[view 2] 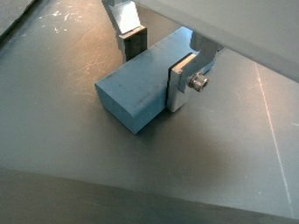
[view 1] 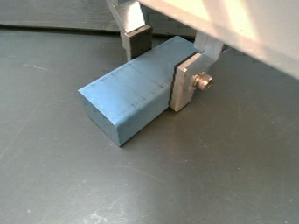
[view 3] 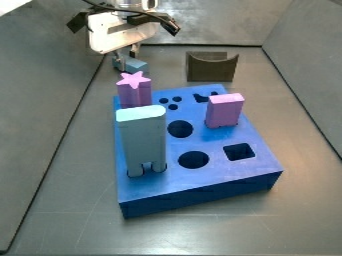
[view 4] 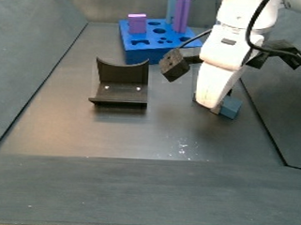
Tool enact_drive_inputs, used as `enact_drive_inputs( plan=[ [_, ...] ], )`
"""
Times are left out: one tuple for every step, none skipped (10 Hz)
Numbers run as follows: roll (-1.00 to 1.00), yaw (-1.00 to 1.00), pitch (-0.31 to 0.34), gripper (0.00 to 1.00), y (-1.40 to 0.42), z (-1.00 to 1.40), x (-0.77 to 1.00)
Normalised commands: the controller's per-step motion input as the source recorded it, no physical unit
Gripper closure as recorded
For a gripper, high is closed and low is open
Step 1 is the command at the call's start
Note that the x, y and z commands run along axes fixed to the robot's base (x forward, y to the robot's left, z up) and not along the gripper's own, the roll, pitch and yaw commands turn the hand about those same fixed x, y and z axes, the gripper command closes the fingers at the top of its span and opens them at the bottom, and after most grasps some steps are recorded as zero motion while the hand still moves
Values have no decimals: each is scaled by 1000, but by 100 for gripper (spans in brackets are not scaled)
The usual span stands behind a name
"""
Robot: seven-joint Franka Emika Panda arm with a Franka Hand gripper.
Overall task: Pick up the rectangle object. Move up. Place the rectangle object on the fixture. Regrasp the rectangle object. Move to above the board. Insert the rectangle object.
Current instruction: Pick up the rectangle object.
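The rectangle object [view 1: 128, 94] [view 2: 138, 94] is a slate-blue bar lying flat on the dark floor. My gripper [view 1: 162, 68] [view 2: 158, 66] straddles it across its width. One silver finger plate [view 1: 184, 83] sits flush on its side, and the other pad [view 1: 138, 42] meets the opposite face. In a side view the gripper [view 4: 222, 101] hangs low, with the bar's end [view 4: 229, 109] showing beneath it. The fixture [view 3: 209, 66] [view 4: 119, 85] stands apart from the bar. The board [view 3: 201, 192] [view 4: 143, 46] lies further off.
On the board stand a pink star piece [view 3: 132, 88], a pale blue legged block [view 3: 142, 140] and a pink block [view 3: 225, 110]. Grey walls enclose the floor on each side.
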Motion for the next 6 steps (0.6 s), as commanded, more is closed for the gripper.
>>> enact_drive_inputs(
  plan=[
    [0,0,0,100,0,0,0],
    [0,0,0,100,0,0,0],
    [0,0,0,100,0,0,0],
    [0,0,0,100,0,0,0],
    [0,0,0,100,0,0,0],
    [0,0,0,100,0,0,0]
  ],
)
